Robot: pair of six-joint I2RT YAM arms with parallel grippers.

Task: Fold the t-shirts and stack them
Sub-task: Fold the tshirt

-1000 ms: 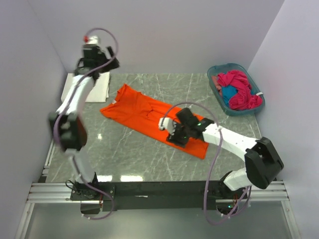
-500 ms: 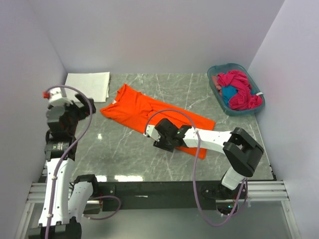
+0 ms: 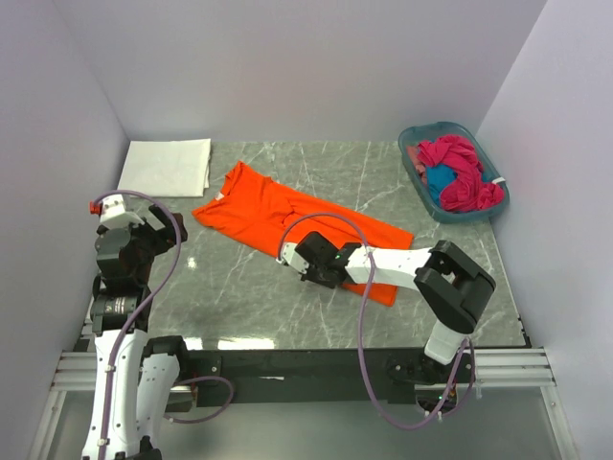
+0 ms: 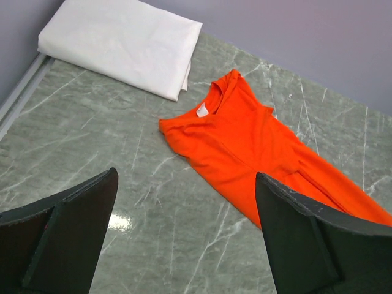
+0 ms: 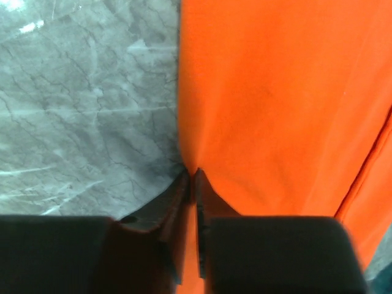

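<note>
While the right tool [image 5: 195, 176] pinches one orange t-shirt [image 5: 269, 98], the left tool [image 4: 185, 179] gapes empty.

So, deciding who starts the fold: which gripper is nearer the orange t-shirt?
Right. The right gripper pinches the orange t-shirt at its near edge; the left gripper hangs open, apart, beyond its collar end.

Teal basket [image 3: 421, 187] on marble table [image 3: 249, 287]
</note>
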